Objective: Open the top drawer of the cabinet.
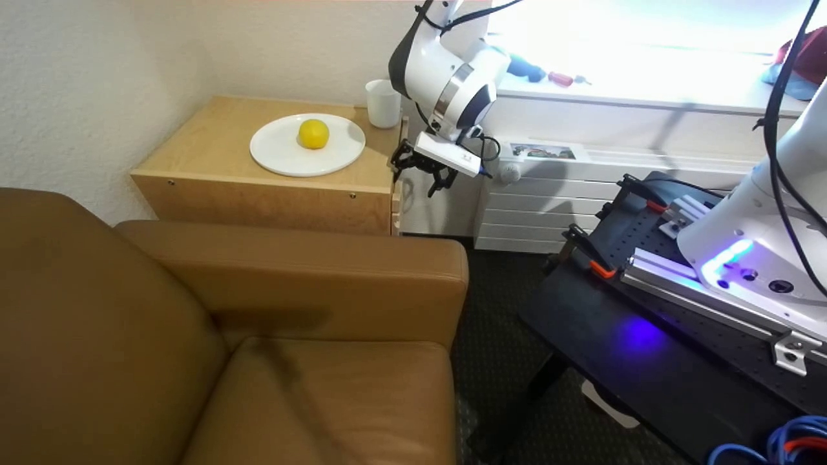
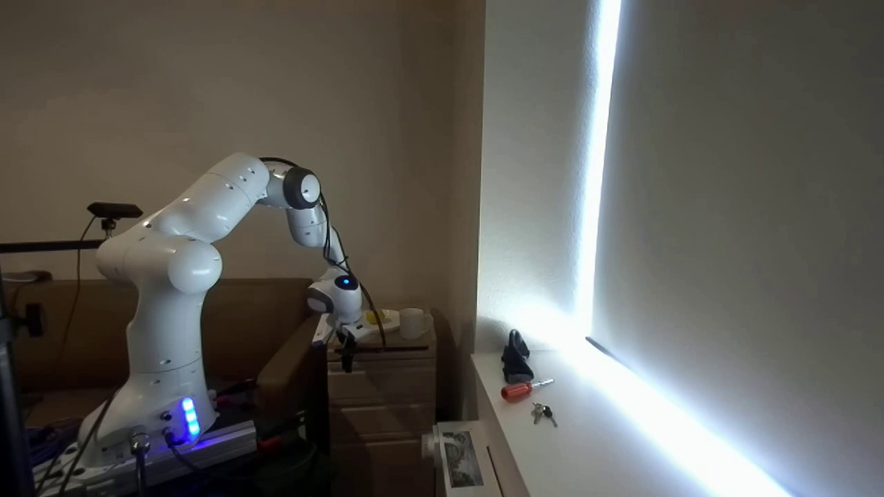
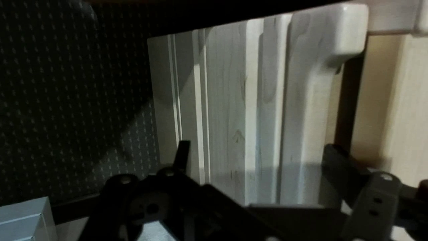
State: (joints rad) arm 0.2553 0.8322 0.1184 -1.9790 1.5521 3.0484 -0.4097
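- Fingers (image 3: 339, 170), black, one pair: spread wide; in the wrist view, pale boards show between them. One tip sits at the dark gap beyond the lip of the top drawer (image 3: 304, 100). Contact with the wood: cannot tell.
- Top drawer, pale wood, rounded lip: uppermost front of the cabinet (image 1: 271, 203), at the fingers. How far it is drawn out: only slightly.
- Cabinet, light tan wood, flat top, further drawers below: in the corner of the room.
- Plate (image 1: 278, 152), white, round: on the cabinet top, bearing one yellow ball-shaped object (image 1: 313, 134).
- Mug (image 1: 384, 104), white, upright: on the cabinet top, just beside the plate. Seen in both exterior views.
- Arm (image 2: 207, 200), white: bent down to the cabinet, base mounted on a black table (image 1: 581, 316).
- Sofa (image 1: 323, 290), brown leather: armrest alongside the cabinet.
- Windowsill (image 2: 573, 449), white: in an exterior view, red-handled screwdriver (image 2: 518, 391), keys (image 2: 544, 414) near it, dark object (image 2: 516, 359) of unclear kind.
- Radiator (image 1: 530, 216), white: below the windowsill, small printed picture (image 1: 543, 152) on top.
- Carpet (image 3: 67, 100), dark, speckled: beside the cabinet.
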